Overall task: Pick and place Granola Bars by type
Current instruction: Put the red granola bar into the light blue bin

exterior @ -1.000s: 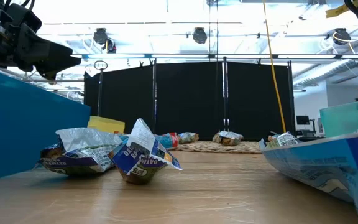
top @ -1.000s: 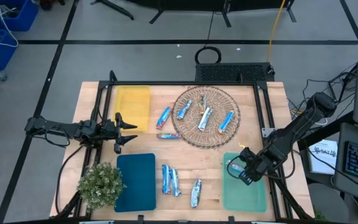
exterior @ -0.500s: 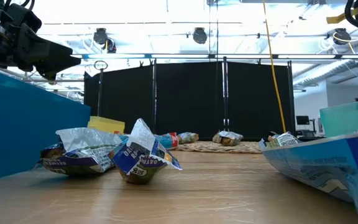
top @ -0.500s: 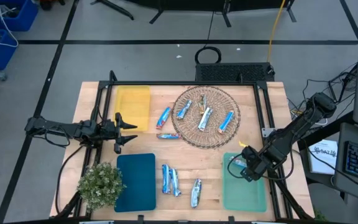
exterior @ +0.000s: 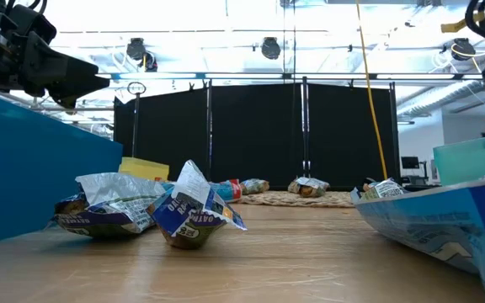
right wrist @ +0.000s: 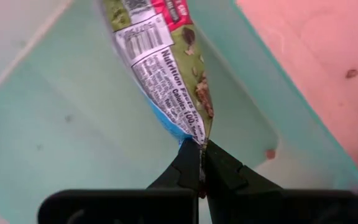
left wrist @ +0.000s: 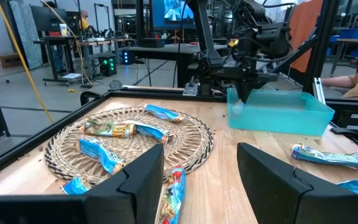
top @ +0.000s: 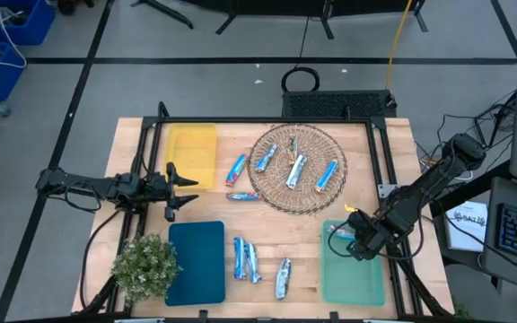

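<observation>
One bar [right wrist: 166,68] hangs from the right hand [right wrist: 202,168], pinched shut on only its wrapper seam over the green tray [top: 366,287] at the desk's near right. Such a thin hold could slip. The left hand [top: 179,186] waits open beside the yellow tray [top: 192,152].
</observation>
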